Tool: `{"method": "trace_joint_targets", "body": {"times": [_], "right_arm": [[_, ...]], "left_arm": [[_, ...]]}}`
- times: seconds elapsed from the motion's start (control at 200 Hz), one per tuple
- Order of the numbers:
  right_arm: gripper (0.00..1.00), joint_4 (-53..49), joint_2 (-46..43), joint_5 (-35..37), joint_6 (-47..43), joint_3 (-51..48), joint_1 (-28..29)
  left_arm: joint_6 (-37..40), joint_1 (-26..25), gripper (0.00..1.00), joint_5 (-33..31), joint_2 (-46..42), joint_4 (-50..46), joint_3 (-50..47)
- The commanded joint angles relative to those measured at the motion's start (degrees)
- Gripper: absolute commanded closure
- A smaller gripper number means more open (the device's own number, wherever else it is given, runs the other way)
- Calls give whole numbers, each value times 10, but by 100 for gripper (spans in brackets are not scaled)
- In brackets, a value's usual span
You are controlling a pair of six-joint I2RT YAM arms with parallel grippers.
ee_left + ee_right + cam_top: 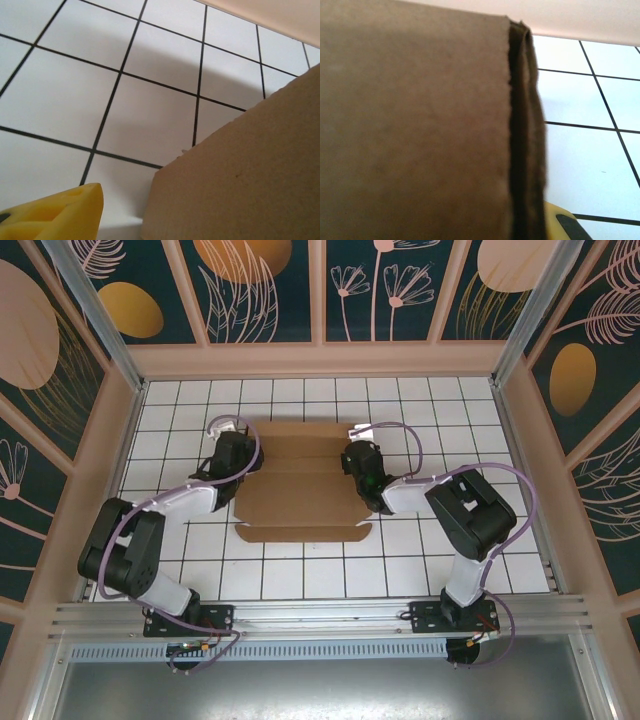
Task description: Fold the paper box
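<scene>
Left gripper (246, 453) at the left edge of the box (300, 495), right gripper (353, 457) at its right edge, both low over the cardboard. The left is part open; cannot tell from any view whether the right is clenched or released.

Stands partly folded into a box, walls up and lid open, in the middle of the table (300, 580), between the two arms, on white tiles. Runs a little longer left to right than near to far, with creases crossing left to right. Points its wide near flap at the arm bases and its narrower far panel at the back wall.

From the left wrist: one yellow finger (55, 215) at lower left, apart from a cardboard panel slanting up at right over the tiles.

From the right wrist: cardboard very close, a doubled raw edge running top to bottom, a yellow finger (551, 220) just beside it at lower right
</scene>
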Motion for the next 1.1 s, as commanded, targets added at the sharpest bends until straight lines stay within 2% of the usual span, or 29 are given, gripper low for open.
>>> {"method": "trace_joint_targets", "body": {"times": [0.0, 0.145, 0.335, 0.495, 0.56, 0.656, 0.731, 0.846, 0.961, 1.016, 1.096], "right_arm": [[100, -74, 28, 38, 7, -5, -18], [100, -78, 34, 33, 7, 2, -19], [100, -84, 40, 23, 9, 7, -20], [100, -88, 39, 10, 5, 7, -21], [100, -88, 39, 2, 4, 6, -21], [100, -88, 40, -9, -1, 6, -21], [100, -89, 39, -25, -9, 5, -22], [100, -86, 36, -48, -17, 1, -21], [100, -94, 38, -57, -18, 8, -24], [100, -99, 36, -61, -18, 9, -27], [100, -102, 30, -75, -15, 7, -33]], "left_arm": [[-24, 12, 36, 15, -51, 2, -32], [-22, 11, 38, 40, -115, 4, -57], [3, 12, 45, 91, -191, 21, -69], [55, 16, 47, 10, -233, -29, -42], [50, 37, 47, -12, -251, -42, -41], [8, 115, 48, 37, -256, -42, -43], [7, 161, 50, 91, -206, -61, -12], [94, 167, 49, 197, -102, -105, 61], [172, 167, 44, 327, -55, -79, 60], [214, 167, 44, 331, -49, -84, 58], [245, 167, 46, 277, -54, -90, 49]]}}
